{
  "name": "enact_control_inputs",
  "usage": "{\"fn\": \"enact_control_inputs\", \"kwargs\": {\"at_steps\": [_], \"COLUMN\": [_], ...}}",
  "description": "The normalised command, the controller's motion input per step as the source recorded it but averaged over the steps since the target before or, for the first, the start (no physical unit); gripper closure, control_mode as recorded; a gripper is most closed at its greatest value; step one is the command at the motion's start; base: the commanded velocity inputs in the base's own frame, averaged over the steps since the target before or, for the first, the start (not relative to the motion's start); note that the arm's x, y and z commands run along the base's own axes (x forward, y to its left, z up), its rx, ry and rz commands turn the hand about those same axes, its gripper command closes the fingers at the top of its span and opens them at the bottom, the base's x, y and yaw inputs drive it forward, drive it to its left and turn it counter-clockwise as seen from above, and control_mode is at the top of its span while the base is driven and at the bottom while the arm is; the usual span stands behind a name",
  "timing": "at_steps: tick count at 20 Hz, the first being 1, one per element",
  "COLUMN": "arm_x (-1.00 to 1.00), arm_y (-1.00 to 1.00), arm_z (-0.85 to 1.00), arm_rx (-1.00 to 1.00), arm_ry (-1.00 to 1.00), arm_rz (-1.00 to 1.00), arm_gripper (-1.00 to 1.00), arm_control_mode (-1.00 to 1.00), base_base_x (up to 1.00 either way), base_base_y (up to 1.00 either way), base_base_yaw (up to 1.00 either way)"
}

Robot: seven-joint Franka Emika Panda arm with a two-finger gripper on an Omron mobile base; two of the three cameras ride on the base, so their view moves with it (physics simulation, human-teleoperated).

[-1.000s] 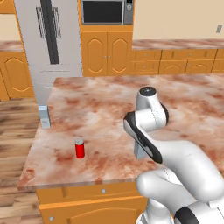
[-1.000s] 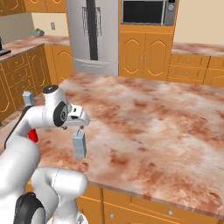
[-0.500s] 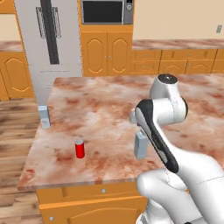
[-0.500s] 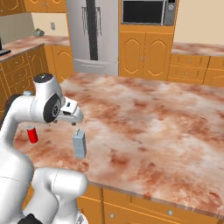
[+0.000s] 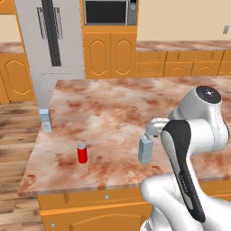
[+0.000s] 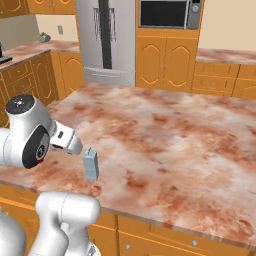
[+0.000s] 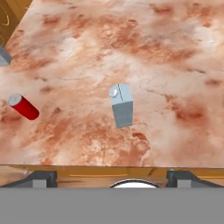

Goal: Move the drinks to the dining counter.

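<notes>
A grey-blue carton (image 5: 145, 150) (image 6: 91, 164) (image 7: 122, 106) stands upright on the dining counter (image 5: 113, 101) (image 6: 175, 135) (image 7: 131, 39), near its front edge. My gripper (image 7: 112, 176) hovers above and in front of it, open, its two fingertips (image 7: 41, 177) wide apart with nothing between them. The white hand (image 5: 155, 127) (image 6: 67, 141) sits higher than the carton and nearer the base, apart from it. A short red can (image 5: 82, 153) (image 7: 24, 107) stands further left on the slab. A second carton (image 5: 45, 121) (image 7: 3, 56) is at the counter's left edge.
A steel fridge (image 5: 49, 45) (image 6: 105, 40) and a built-in microwave (image 5: 108, 11) (image 6: 165, 12) stand behind the island among orange cabinets. Wooden floor (image 5: 13, 149) lies to the left. A narrower marble counter (image 6: 30, 50) runs along the left wall.
The arm has risen and drawn back toward the base, away from the near carton, which stays standing on the counter. The can and the other carton have not moved.
</notes>
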Motion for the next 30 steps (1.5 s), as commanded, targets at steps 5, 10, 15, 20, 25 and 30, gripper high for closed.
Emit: {"fn": "enact_control_inputs", "kwargs": {"at_steps": [5,10,15,20,25,30], "arm_x": [-0.93,-0.62,-0.17,0.00,0.00,0.00], "arm_y": [-0.15,-0.01,0.00,0.00,0.00,0.00], "arm_z": [0.59,0.45,0.06,0.00,0.00,0.00], "arm_rx": [0.00,0.00,-0.02,0.00,0.00,0.00], "arm_ry": [0.00,0.11,0.05,0.00,0.00,0.00], "arm_rz": [-0.02,0.04,0.00,0.00,0.00,0.00], "arm_gripper": [-1.00,-1.00,-1.00,-1.00,-1.00,-1.00], "arm_control_mode": [-1.00,-1.00,1.00,1.00,1.00,1.00], "base_base_x": [0.00,0.00,-0.32,-0.02,0.03,0.08], "base_base_y": [0.00,0.00,0.20,0.21,0.00,-0.01], "base_base_yaw": [0.00,0.00,0.08,0.89,1.00,1.00]}}
